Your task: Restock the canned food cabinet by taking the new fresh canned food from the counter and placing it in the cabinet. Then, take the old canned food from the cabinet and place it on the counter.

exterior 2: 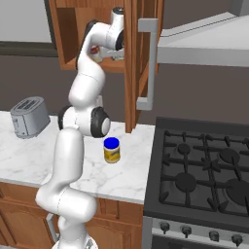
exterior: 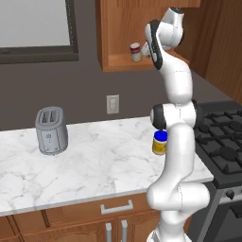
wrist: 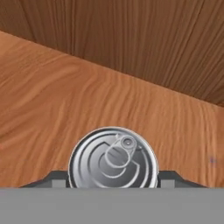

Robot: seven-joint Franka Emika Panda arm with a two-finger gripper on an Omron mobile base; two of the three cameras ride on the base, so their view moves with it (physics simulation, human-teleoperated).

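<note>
The old canned food, a flat silvery tin with a pull tab, lies low in the hand view on the cabinet's wooden shelf board. My gripper is shut on it, a dark finger pressed to each side. The arm reaches up into the reddish-brown cabinet, and the hand shows inside it in the right base view. The new fresh canned food, red above and white below, stands upright on the same shelf, left of the hand. The white marble counter runs below.
A yellow jar with a blue lid stands on the counter by the arm. A grey toaster sits at the left. The black gas stove is on the right. The open cabinet door hangs beside the arm.
</note>
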